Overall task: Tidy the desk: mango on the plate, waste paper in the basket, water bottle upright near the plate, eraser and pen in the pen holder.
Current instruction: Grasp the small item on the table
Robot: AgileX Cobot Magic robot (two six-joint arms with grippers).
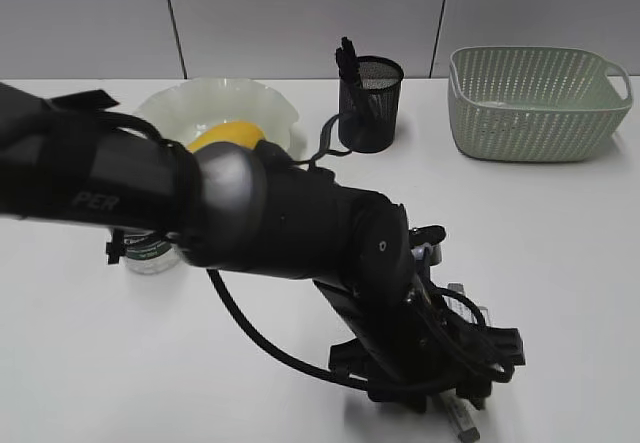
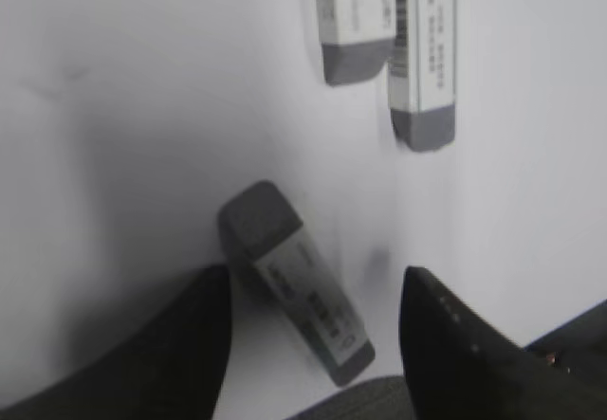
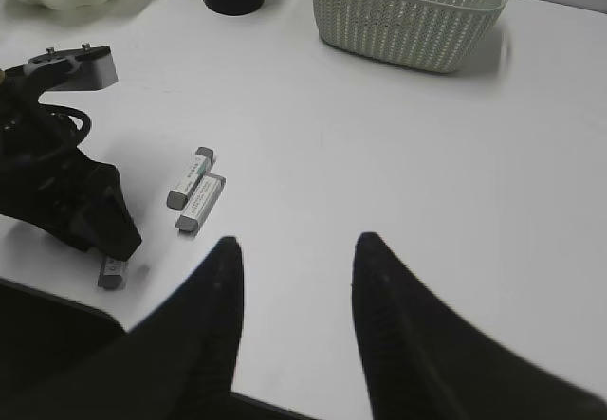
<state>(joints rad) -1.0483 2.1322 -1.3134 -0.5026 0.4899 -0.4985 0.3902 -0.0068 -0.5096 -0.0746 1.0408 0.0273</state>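
Observation:
My left gripper is open low over the desk, and a grey-and-white eraser lies loose between its fingers. Two more erasers lie just beyond. In the exterior view this gripper is at the front, right of centre. My right gripper hangs open and empty over bare desk. The mango rests on the plate. A pen stands in the pen holder. The water bottle is mostly hidden behind the left arm. The waste paper is out of view.
The basket stands at the back right, and what it holds is hidden. The left arm crosses the middle of the desk from the left. The desk's front edge lies close beneath the right gripper.

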